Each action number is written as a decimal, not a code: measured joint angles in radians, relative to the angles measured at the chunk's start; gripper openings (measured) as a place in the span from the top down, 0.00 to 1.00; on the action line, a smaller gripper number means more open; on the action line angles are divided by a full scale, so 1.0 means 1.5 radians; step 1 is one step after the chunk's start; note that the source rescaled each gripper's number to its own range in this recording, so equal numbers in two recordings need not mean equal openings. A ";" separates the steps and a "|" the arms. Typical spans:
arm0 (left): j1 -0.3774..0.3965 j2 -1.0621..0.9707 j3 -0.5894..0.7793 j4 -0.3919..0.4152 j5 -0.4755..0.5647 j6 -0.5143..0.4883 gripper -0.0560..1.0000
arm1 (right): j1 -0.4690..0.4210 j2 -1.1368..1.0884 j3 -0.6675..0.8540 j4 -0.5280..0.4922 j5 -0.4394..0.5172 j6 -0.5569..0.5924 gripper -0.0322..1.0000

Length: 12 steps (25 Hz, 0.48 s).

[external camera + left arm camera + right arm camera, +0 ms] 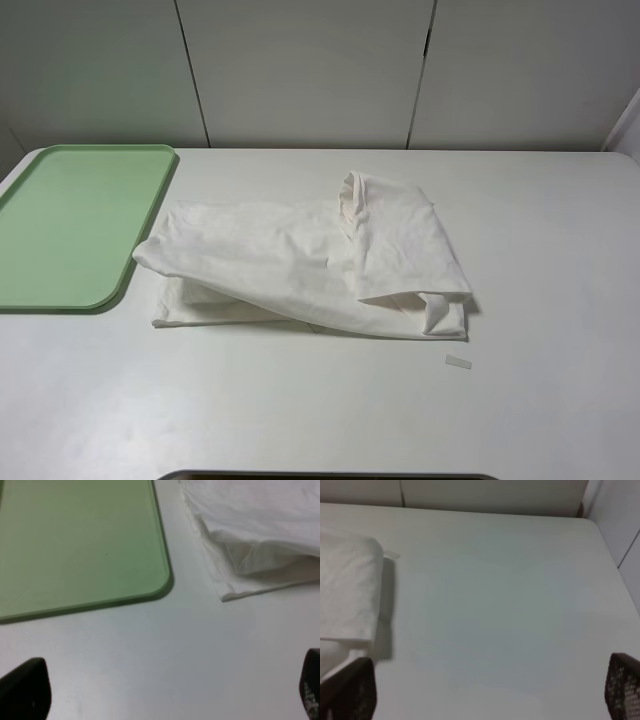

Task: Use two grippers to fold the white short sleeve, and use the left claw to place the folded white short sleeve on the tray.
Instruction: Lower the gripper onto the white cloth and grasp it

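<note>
The white short sleeve lies loosely folded in the middle of the white table, with one flap doubled over its right part. The green tray sits at the left, apart from the shirt. Neither gripper shows in the exterior high view. In the left wrist view my left gripper is open and empty above bare table, near the tray's corner and the shirt's corner. In the right wrist view my right gripper is open and empty, beside the shirt's edge.
A small white tag lies on the table by the shirt's front right corner. A white panelled wall stands behind the table. A dark edge sits at the table's front.
</note>
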 joint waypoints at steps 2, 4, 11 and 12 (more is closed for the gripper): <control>0.000 0.000 0.000 0.000 0.000 0.000 0.00 | 0.000 0.000 0.000 -0.005 0.000 0.000 0.00; 0.000 0.000 0.000 0.000 0.000 0.000 0.00 | 0.000 0.000 0.000 -0.009 -0.001 0.000 0.00; 0.000 0.000 0.000 0.000 0.000 0.000 0.00 | 0.000 0.000 0.000 0.003 -0.002 0.004 0.00; 0.000 0.000 0.000 0.000 0.000 0.000 0.00 | 0.000 0.000 0.000 0.013 -0.002 0.004 0.00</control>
